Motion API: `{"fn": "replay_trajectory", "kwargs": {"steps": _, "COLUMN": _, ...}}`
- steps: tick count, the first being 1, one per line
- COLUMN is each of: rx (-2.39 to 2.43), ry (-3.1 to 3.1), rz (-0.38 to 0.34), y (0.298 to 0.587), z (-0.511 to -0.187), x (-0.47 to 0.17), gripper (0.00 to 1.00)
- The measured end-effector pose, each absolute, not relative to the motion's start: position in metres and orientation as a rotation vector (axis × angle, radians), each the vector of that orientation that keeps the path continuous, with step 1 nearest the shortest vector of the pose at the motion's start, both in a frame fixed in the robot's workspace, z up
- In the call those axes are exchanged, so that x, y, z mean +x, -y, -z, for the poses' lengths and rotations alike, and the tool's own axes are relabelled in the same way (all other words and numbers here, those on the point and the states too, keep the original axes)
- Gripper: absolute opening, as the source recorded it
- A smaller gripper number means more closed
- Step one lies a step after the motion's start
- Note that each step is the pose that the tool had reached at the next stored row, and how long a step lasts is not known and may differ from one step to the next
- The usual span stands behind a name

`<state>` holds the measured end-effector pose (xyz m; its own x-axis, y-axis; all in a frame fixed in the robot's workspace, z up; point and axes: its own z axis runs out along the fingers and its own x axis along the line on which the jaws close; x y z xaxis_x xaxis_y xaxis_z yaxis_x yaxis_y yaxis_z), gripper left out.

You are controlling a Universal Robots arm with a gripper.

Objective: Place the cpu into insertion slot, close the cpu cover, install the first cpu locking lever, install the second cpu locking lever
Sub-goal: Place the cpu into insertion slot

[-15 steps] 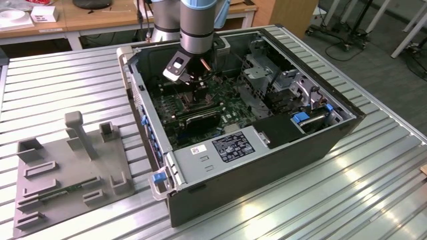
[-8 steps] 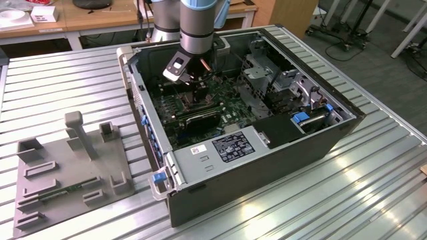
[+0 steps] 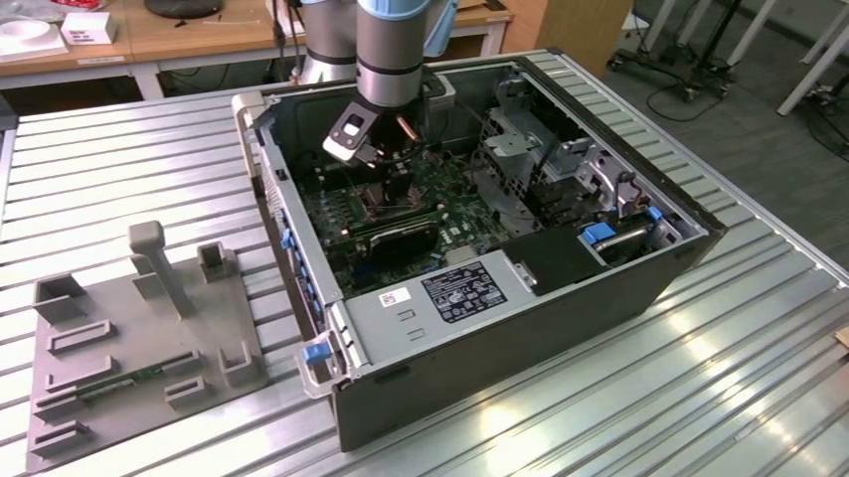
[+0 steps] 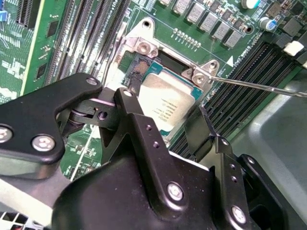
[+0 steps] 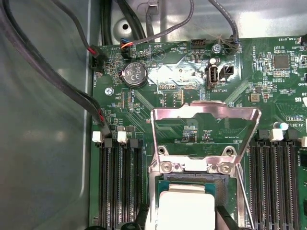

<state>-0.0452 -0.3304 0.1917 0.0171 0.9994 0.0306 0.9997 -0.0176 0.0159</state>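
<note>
Gripper (image 4: 168,105) holding the cpu just above the slot.
Its black jaws stand apart on either side of the pale chip, which is held just over the insertion slot (image 5: 224,193) on the green motherboard (image 5: 158,67); the cpu cover (image 5: 206,110) stands swung up from the slot's hinged edge, inside the opened computer case (image 3: 558,328).

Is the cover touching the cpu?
Apart. In the first wrist view the cover stands swung open past its hinge, clear of the cpu.
</note>
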Motion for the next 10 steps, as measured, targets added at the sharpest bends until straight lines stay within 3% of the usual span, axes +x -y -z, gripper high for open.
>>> {"fn": "replay_trajectory", "kwargs": {"steps": 10, "rx": -2.235, "ry": 2.196, "rz": 0.048, "y": 0.3304, "z": -0.1907, "x": -0.0452, "gripper": 0.63}}
